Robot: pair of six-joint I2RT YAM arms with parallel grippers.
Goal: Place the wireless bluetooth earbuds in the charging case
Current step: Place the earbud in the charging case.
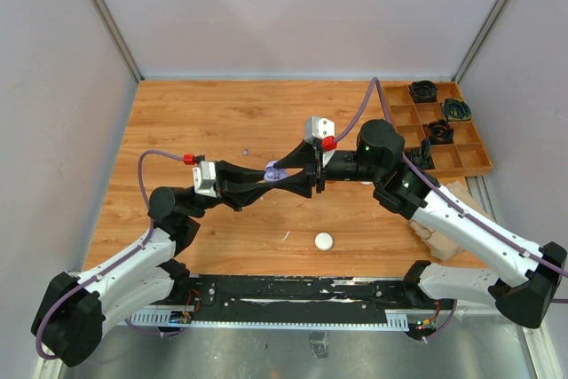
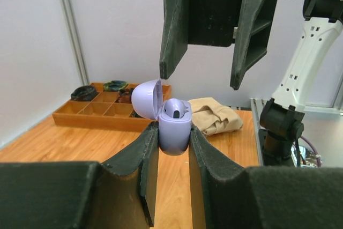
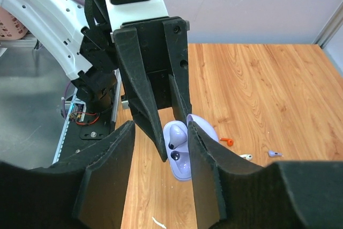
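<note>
**Setting.** A wood-grain table is enclosed by plain pale walls at the left, back and right.

**Left.** The left arm is extended from the near left corner toward the middle of the table. The left gripper is clamped on the lilac charging case, with one finger pressed to each side of its body. The case is held clear of the boards above the middle of the table. Its hinged lid is swung open. A rounded lilac earbud with a dark opening is lodged in the mouth of the case. Whether it is fully seated cannot be told.

**Centre.** The right gripper is pointed at the case from the opposite side. Its jaws are parted and nothing is held between them. Its tips are close to the open lid and, as far as can be seen, apart from it. A round white puck is laid on the boards nearer the arm bases, well apart from both grippers.

**Loose pieces.** Three small stemmed earbuds are recorded in the right wrist view. They lie near one another on the boards beside the case: an orange-red earbud, a white earbud and a pale purple earbud.

**Right.** A crumpled beige cloth is laid at the right edge of the table, partly covered by the right arm. An orange compartment tray is set in the far right corner. Dark coiled items are held in several of its compartments.
</note>
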